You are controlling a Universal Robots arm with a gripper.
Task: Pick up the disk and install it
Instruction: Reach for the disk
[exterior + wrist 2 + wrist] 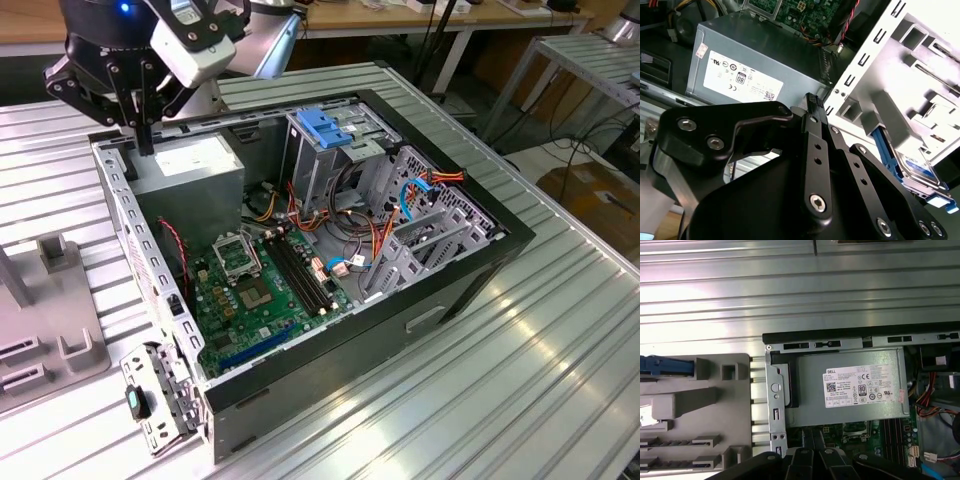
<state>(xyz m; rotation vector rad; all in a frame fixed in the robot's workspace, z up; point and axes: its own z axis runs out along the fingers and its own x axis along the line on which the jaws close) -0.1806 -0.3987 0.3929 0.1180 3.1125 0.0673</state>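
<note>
Case [380,350]: open; power supply [190,165], circuit board [250,300] inside.
Holder [695,400]: disk [914,167] slotted in.
Gripper [812,99]: narrow, empty, over power supply.

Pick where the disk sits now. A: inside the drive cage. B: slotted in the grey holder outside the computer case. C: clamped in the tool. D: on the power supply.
B: the disk stands in a slot of the grey holder, apart from the tool.
</note>
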